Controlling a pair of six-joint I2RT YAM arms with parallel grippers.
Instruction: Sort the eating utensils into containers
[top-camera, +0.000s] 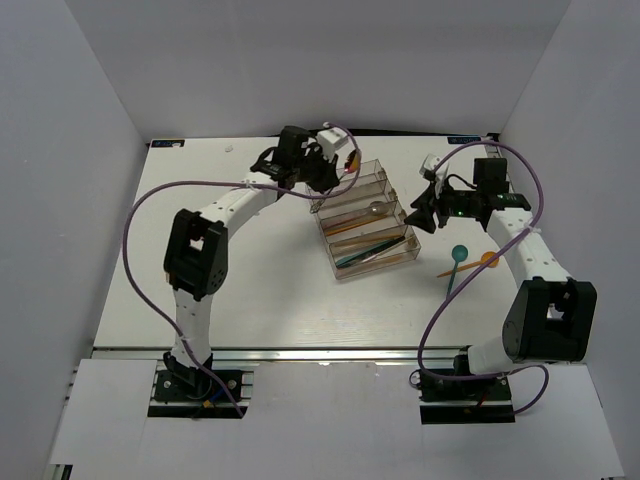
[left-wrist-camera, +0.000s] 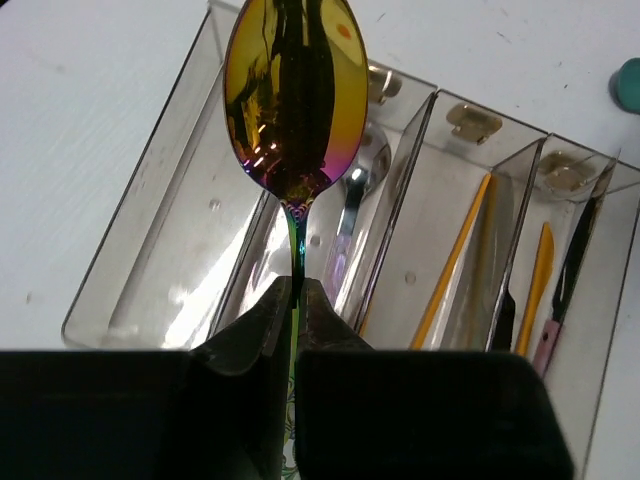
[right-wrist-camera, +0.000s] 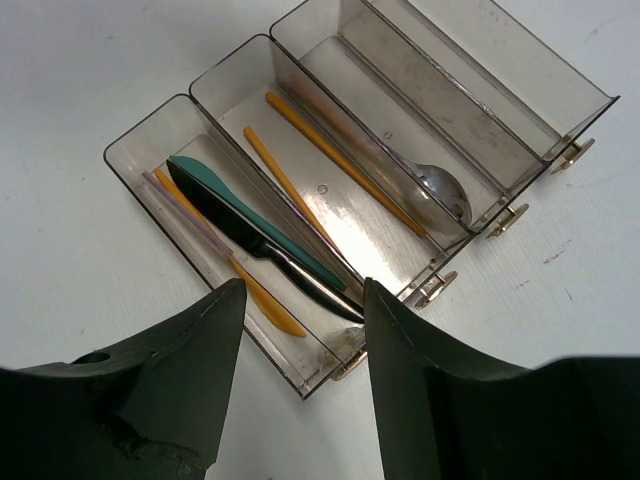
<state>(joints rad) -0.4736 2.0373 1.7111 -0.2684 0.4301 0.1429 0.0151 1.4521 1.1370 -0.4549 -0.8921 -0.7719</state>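
Observation:
The clear brownish tray (top-camera: 383, 173) lies mid-table with four long compartments. My left gripper (left-wrist-camera: 298, 290) is shut on the handle of a gold iridescent spoon (left-wrist-camera: 295, 100), held above the tray's two far compartments (left-wrist-camera: 150, 230). It hovers at the tray's far end (top-camera: 322, 180). My right gripper (right-wrist-camera: 305, 300) is open and empty above the tray's near right corner (top-camera: 420, 212). The nearest compartment holds a teal knife (right-wrist-camera: 260, 215), a black knife (right-wrist-camera: 275, 262) and an orange knife (right-wrist-camera: 262, 297). The one beside it holds orange utensils (right-wrist-camera: 340, 165), and the third a silver spoon (right-wrist-camera: 440, 190).
A teal spoon (top-camera: 458, 262) and an orange utensil (top-camera: 478, 264) lie on the table to the right of the tray, near the right arm. The farthest compartment (right-wrist-camera: 500, 60) shows nothing inside. White walls enclose the table on three sides.

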